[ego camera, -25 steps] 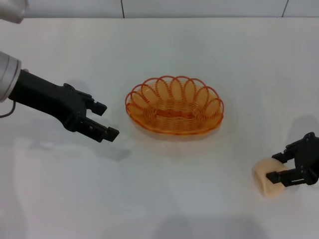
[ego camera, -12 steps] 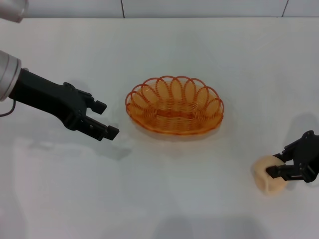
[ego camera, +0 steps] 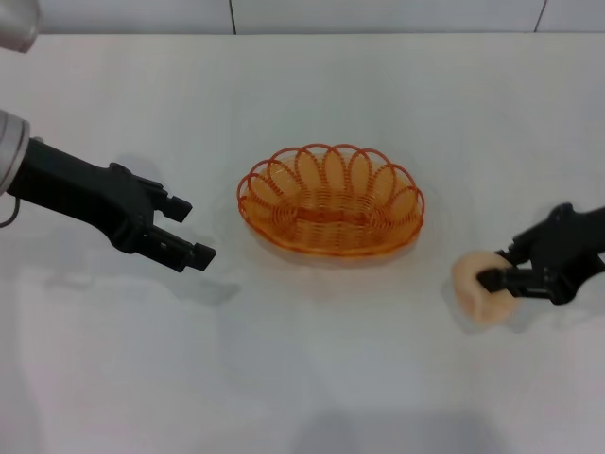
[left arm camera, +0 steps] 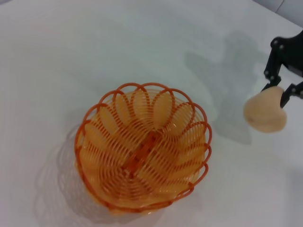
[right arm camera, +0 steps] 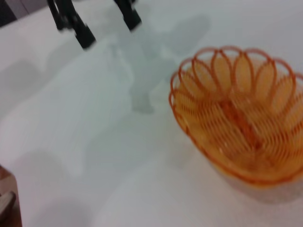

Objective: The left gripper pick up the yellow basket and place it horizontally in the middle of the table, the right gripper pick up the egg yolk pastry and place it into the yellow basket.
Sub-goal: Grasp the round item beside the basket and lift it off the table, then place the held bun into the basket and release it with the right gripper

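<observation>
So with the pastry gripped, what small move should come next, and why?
Probably carry it further toward the yellow basket. The right gripper holds the egg yolk pastry off to the basket's right side, not yet over its rim. The left gripper hangs open, clear on the basket's other side.

The yellow basket (left arm camera: 143,154) sits upright on the white worktop (left arm camera: 71,56), its looped rim open to the camera and a flat orange strip running across its woven bottom. Beyond the basket and well apart from it, the right tool (left arm camera: 279,92) reaches in from the edge of the picture. Its two black fingers (left arm camera: 271,79) are clamped on the pastry (left arm camera: 265,112), a pale peach ball. A grey shadow lies on the worktop between the basket and the pastry.
</observation>
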Tool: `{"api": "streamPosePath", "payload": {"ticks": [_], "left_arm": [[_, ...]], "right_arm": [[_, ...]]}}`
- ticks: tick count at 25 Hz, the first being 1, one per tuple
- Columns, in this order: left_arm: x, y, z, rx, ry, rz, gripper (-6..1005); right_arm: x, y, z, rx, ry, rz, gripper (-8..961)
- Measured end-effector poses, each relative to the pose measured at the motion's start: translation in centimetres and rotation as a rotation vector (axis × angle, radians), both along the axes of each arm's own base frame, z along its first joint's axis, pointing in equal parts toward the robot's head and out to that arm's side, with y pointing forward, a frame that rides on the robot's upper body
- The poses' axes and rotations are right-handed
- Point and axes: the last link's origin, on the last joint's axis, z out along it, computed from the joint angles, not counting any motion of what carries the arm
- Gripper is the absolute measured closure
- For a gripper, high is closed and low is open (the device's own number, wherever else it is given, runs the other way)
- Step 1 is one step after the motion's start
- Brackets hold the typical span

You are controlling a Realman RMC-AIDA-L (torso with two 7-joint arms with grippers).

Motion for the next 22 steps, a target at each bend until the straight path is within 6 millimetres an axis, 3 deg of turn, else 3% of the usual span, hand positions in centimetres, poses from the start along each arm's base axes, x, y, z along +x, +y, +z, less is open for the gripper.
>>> {"api": "streamPosePath", "payload": {"ticks": [12,22], "left_arm": [[-0.9,-0.4,-0.1,0.009,0.005,0.013,118],[-1.0,-0.5,-0.2,0.009,-0.003,0.016,118]], "right_arm": [[-4.8,3.2,-1.8,0.065,0.057,0.108,822],[-6.7,5.5,-4.8,0.126,0.047,0.165,886]]}}
